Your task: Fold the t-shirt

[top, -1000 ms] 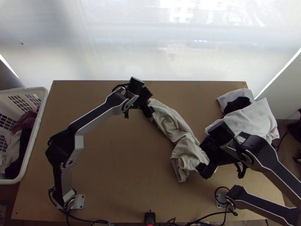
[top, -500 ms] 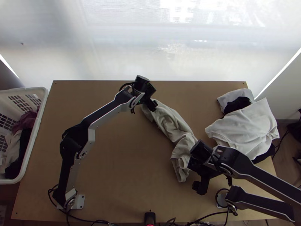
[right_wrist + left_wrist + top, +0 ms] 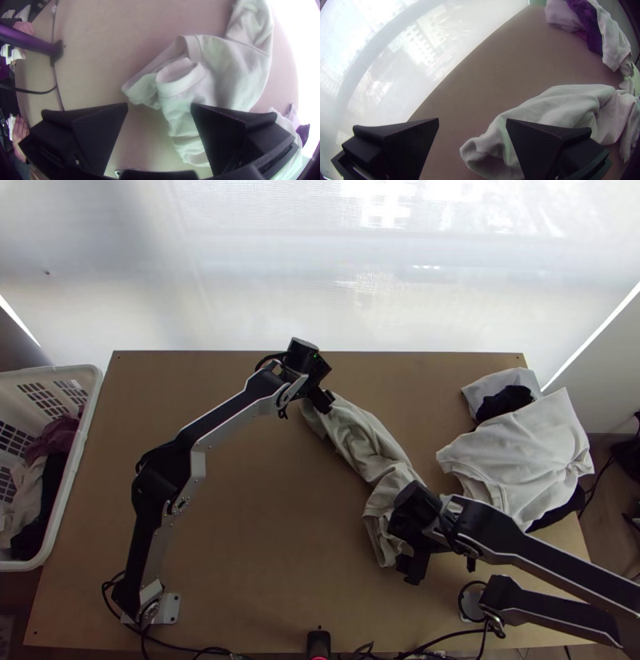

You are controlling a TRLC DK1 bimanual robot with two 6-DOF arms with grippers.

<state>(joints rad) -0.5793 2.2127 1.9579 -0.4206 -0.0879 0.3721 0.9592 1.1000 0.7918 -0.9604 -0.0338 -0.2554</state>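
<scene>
The off-white t-shirt (image 3: 366, 442) lies bunched in a long, wrinkled strip on the table (image 3: 240, 524), slanting between the left end effector (image 3: 324, 403) and right end effector (image 3: 411, 570). Its narrow end lies by the left; a hemmed, tube-like opening sits near the right.

From high over the near edge, we look steeply down on the table (image 3: 240, 540). At the left wrist we face the clothes pile (image 3: 615, 40), with the window (image 3: 393, 56) alongside; at the right, we look closely down. All three share the shirt (image 3: 230, 66).
</scene>
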